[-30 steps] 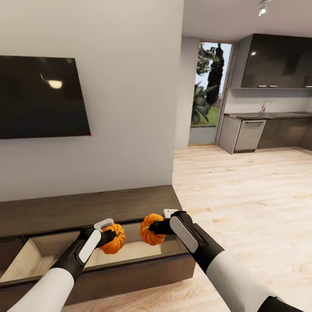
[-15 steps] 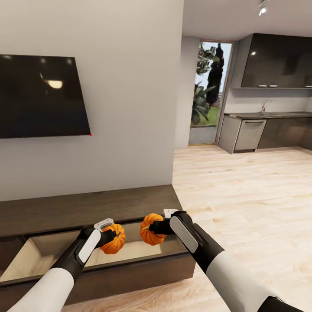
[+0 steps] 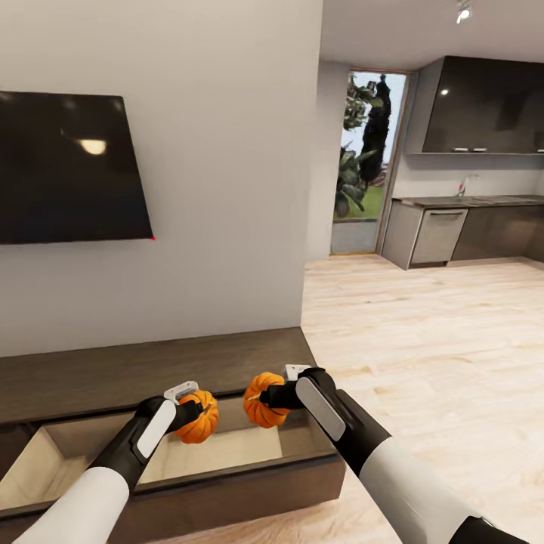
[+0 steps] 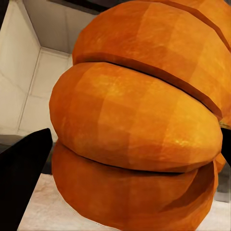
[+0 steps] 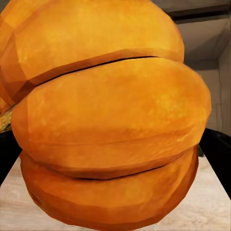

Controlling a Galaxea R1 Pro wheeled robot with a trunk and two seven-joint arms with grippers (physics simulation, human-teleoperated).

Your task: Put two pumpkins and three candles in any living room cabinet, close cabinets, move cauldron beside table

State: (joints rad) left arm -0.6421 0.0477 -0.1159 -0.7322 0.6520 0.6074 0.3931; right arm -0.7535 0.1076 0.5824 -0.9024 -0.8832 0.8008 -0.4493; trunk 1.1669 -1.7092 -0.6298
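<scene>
Above the open drawer [image 3: 189, 453] of the long dark-brown cabinet [image 3: 151, 370], we hold one pumpkin in each gripper. Our left gripper [image 3: 190, 412] is clenched on the left pumpkin [image 3: 198, 417], which hangs over the drawer's pale inside, and our right gripper [image 3: 273, 396] is clenched on the right pumpkin [image 3: 261, 400], which hangs just beside the first, the two a little apart. From the left wrist we see the ribbed orange skin of its pumpkin [image 4: 139, 125] up close, with a dark finger [image 4: 24, 178] at its side and the pale drawer walls behind. From the right wrist its pumpkin [image 5: 110, 120] looms the same way. On the wall above the cabinet hangs a black television [image 3: 68, 166], and beyond the wooden floor [image 3: 423, 340] we see the kitchen cupboards [image 3: 483, 106].
</scene>
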